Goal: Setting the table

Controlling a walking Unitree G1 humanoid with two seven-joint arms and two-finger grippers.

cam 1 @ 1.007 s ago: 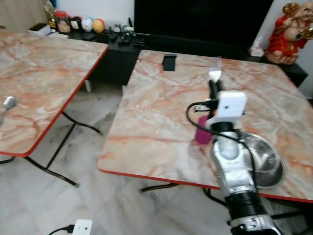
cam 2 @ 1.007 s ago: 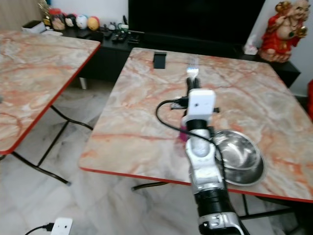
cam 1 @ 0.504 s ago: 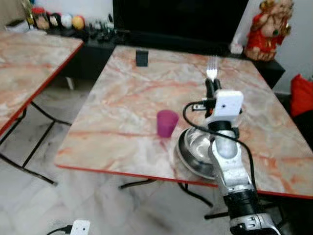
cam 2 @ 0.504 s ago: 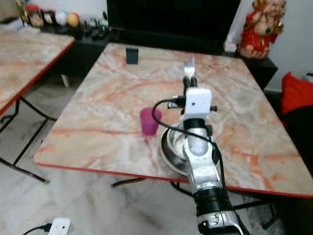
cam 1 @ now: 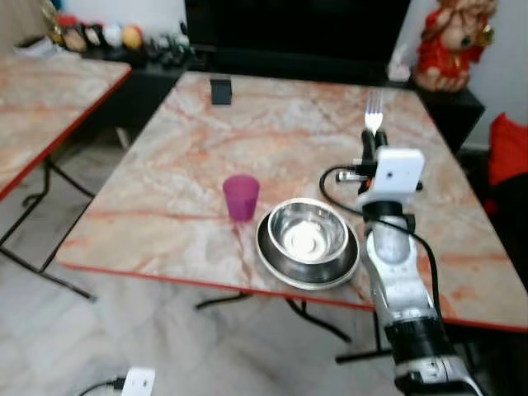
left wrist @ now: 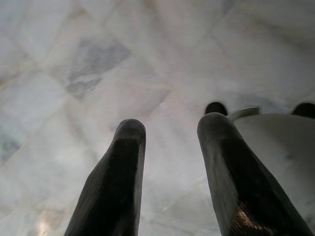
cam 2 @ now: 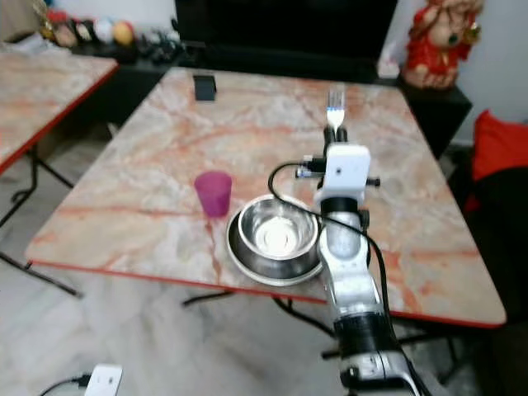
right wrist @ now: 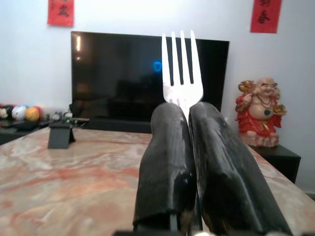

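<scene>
My right gripper (cam 1: pixel 373 142) is shut on a silver fork (cam 1: pixel 374 116), tines up, held above the right half of the marble table (cam 1: pixel 289 132). In the right wrist view the fork (right wrist: pixel 181 73) sticks out between the two black fingers (right wrist: pixel 167 162). A steel bowl (cam 1: pixel 308 239) sits near the table's front edge, just left of my right arm. A purple cup (cam 1: pixel 241 196) stands left of the bowl. My left gripper (left wrist: pixel 170 132) hangs open over the pale marble floor.
A small black object (cam 1: pixel 220 90) stands at the table's far left. A second marble table (cam 1: pixel 49 99) is off to the left. A black TV cabinet, a red figurine (cam 1: pixel 450 41) and a red cushion (cam 1: pixel 506 148) lie behind and right. The white camera on my left arm is above the floor.
The camera has swung right, so the table, bowl and cup sit further left in view. My right gripper keeps the fork upright in the same grip.
</scene>
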